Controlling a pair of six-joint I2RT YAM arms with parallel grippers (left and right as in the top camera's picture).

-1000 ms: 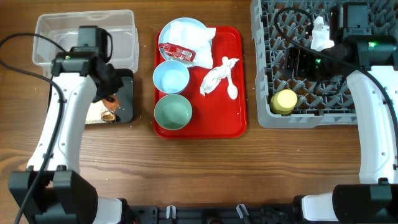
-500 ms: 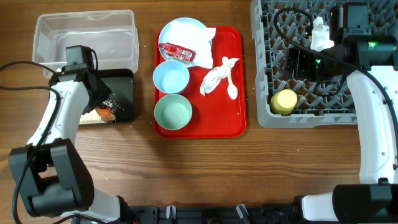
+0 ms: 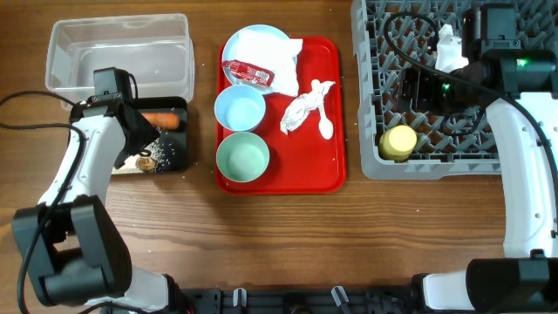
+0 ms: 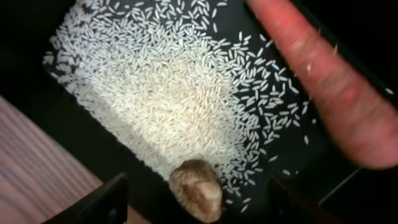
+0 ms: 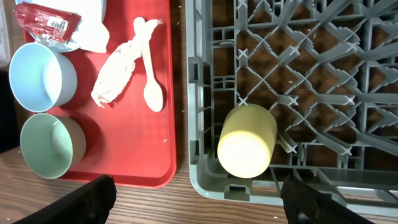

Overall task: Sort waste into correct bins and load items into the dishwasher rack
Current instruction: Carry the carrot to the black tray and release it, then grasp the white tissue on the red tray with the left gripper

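Now that my left hand (image 3: pixel 142 138) has spread its fingers, the carrot (image 3: pixel 159 119) lies loose along the black bin's (image 3: pixel 179 155) far edge. A second ago it was still between them. It joins the rice (image 4: pixel 180 93) and brown lump (image 4: pixel 196 190), so that piece is sorted. Napkins (image 3: pixel 305 105) and wrapper (image 3: pixel 248 71) wait on the red tray (image 3: pixel 336 174), right of the bin. My right hand (image 5: pixel 202 200) hangs open and empty over the rack (image 5: pixel 298 62).

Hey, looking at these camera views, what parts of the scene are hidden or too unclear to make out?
Pale blue plate, overhead: mostly covered by napkin and red wrapper.
Carrot, left wrist view: blurred, cut off by the frame edges.
Black bin, overhead: left part hidden under the left arm.
Wrapper print, overhead: too small to read.
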